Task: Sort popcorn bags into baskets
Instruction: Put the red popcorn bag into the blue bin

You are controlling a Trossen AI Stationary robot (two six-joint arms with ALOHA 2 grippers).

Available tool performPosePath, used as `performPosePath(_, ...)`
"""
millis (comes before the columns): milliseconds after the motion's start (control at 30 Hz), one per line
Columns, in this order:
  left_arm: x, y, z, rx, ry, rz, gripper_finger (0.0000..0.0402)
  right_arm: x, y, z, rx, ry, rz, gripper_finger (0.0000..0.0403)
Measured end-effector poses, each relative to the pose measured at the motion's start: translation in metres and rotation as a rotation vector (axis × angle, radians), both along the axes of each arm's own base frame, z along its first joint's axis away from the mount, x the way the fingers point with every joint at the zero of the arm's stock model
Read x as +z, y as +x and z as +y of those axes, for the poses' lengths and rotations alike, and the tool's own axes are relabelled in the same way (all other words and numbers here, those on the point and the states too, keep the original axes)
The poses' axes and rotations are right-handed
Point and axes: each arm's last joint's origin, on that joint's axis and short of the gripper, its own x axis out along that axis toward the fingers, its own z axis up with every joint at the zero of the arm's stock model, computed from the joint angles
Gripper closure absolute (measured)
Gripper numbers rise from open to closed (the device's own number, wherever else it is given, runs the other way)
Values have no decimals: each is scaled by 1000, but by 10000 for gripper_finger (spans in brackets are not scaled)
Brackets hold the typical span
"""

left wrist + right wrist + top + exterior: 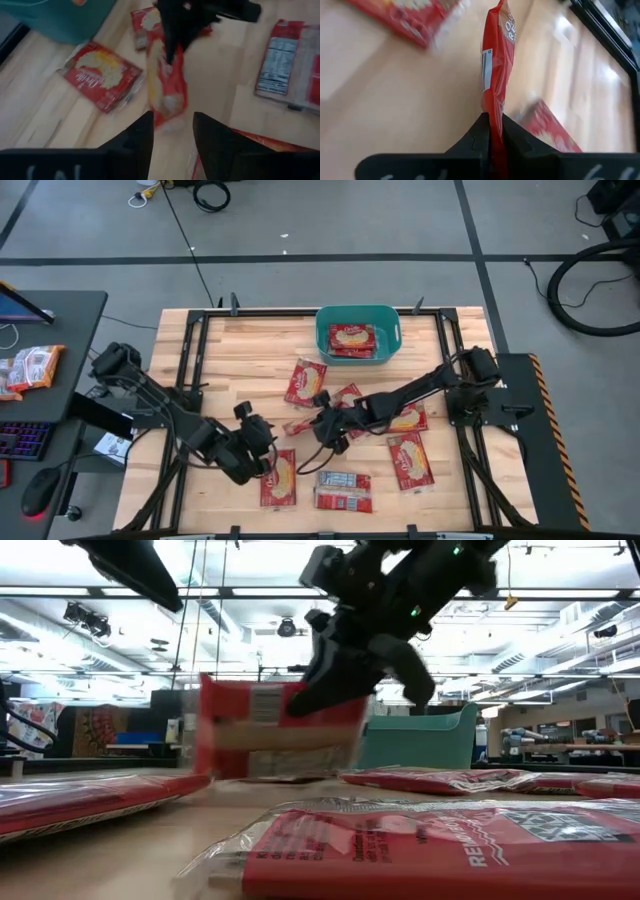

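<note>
My right gripper [322, 423] is over the middle of the table, shut on one red popcorn bag [300, 426], which also shows in the low view as a popcorn bag [270, 730] standing on edge. My left gripper [256, 448] is open and empty just near-left of it, its fingers [142, 132] pointing at the held bag [165, 85]. The teal basket [392, 340] sits at the far edge with red bags [352, 338] lying flat inside. Several more bags lie flat on the table, one [343, 481] showing its grey-white back. My right gripper pinches the bag between its two fingers by one edge [492, 117], with the flat packet running edge-on out from the fingers [479, 131]. The fingers come slanting down from the table's right. The bag hangs on edge below them; whether its lower end touches the table I cannot tell.
Flat bags lie around the grippers: one [305, 381] toward the basket, two [410, 418] [411, 461] to the right, one [278, 478] right beside my left gripper. A desk with a keyboard, a mouse and orange-red packets [35, 366] stands left of the table.
</note>
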Motion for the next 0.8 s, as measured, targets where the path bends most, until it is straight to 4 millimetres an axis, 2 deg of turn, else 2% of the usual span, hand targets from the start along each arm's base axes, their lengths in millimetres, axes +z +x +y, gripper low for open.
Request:
performPosePath(200,-18,4,22,-117,-1,-68,260,27,-26,0,-140,-29,65,379)
performPosePath(467,-31,2,58,-255,11,-237,260,67,-56,-5,-342,-132,3,377)
performPosePath(667,-33,-10,78,-297,95,-317,260,82,-65,-19,-496,-316,-62,376)
performPosePath(800,-28,-22,86,-346,127,-355,260,95,-68,-25,-504,-353,-99,376)
